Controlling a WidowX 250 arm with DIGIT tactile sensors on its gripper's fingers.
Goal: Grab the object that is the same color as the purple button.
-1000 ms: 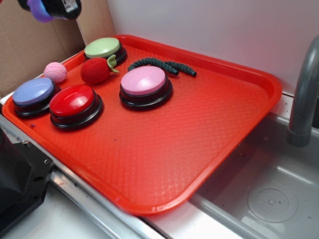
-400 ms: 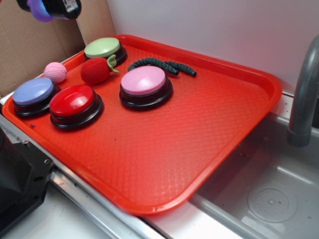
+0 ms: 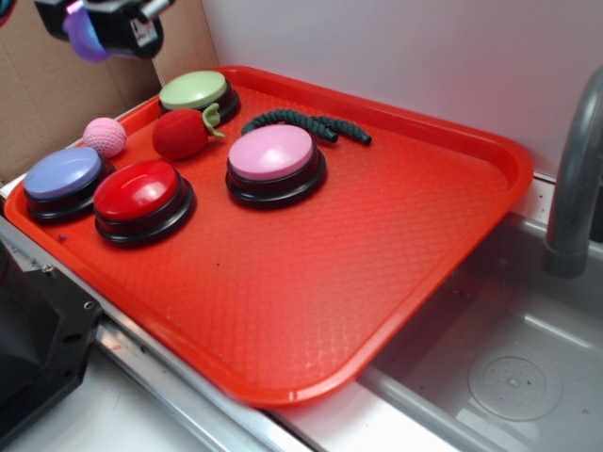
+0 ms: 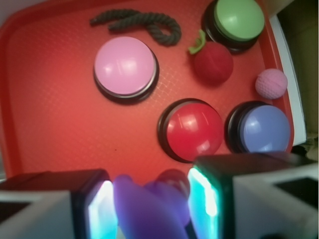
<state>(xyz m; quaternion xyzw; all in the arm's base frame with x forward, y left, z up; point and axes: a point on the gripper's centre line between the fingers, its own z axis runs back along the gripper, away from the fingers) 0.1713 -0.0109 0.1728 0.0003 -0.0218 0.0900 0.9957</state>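
Observation:
High over the tray's far left corner my gripper [image 3: 94, 28] is shut on the object, a small glossy purple toy [image 3: 83, 40]. From the wrist the object [image 4: 149, 206] fills the gap between the two fingers [image 4: 99, 211], blurred and close to the lens. The purple button [image 3: 63, 173] stands on the tray's left edge, well below the gripper; in the wrist view the purple button [image 4: 264, 128] lies at the right, just beyond the right finger.
On the red tray [image 3: 396, 254] stand a red button [image 3: 137, 190], a pink button [image 3: 273, 153] and a green button [image 3: 194, 91]. A pink knitted ball [image 3: 105, 137], a red strawberry toy [image 3: 181, 134] and a dark rope [image 3: 306, 122] lie among them. A sink and faucet [image 3: 575, 179] sit at the right.
The gripper, still holding the purple toy, has come down a little and shifted slightly right in the exterior view. Everything on the tray has stayed put.

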